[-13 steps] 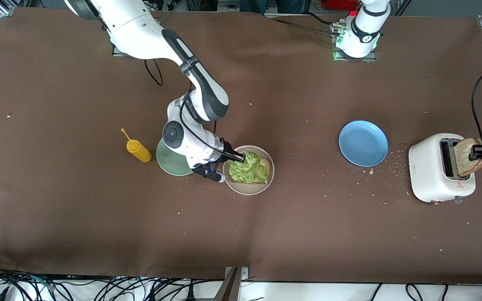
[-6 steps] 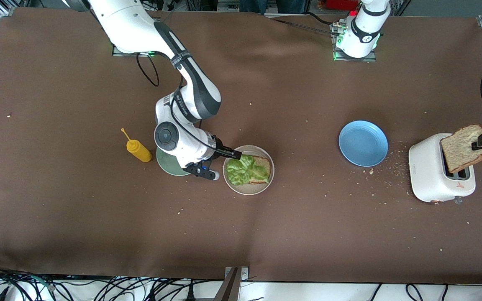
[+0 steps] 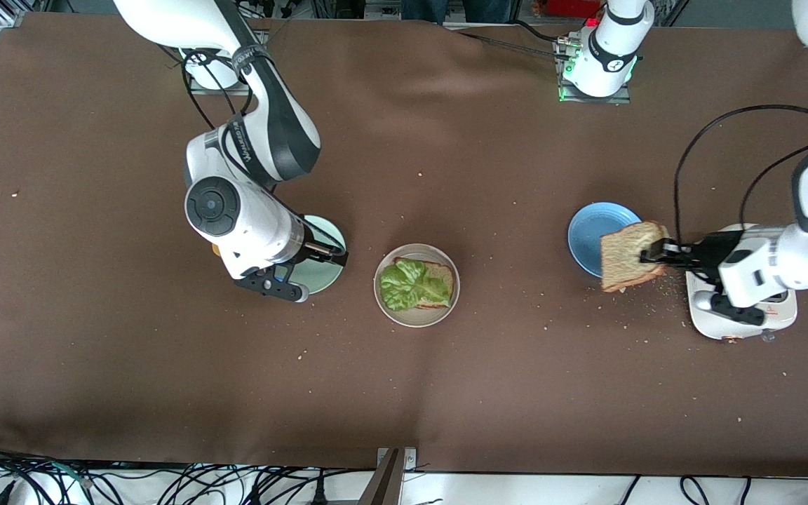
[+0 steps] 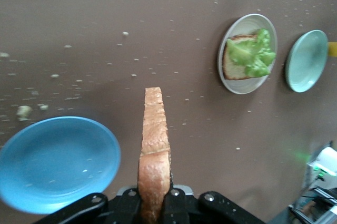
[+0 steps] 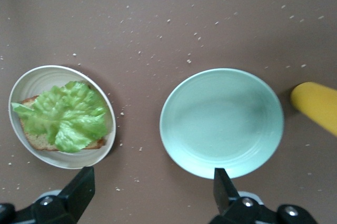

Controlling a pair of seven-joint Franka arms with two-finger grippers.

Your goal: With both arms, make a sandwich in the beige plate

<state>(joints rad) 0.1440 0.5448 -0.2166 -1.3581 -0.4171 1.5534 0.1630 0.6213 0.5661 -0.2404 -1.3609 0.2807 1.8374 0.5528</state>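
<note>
Pale beige plate (image 3: 446, 311) under green lettuce (image 3: 411, 285); light-brown bread slice (image 3: 626, 257); sky-blue plate (image 3: 590, 231); mint-green plate (image 3: 323, 273); brown table (image 3: 488, 379).

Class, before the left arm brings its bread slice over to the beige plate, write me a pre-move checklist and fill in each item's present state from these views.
1. Left end effector shut on the bread slice: ok, held on edge over the blue plate.
2. Bottom bread with lettuce lying in the beige plate: ok.
3. Lettuce flat and centred: not ok, it overhangs the bread toward the right arm's end.
4. Right end effector open, holding nothing: ok.
5. Right end effector away from the beige plate: ok, over the mint-green plate.
6. Grip firm enough for the carry: cannot tell.
</note>
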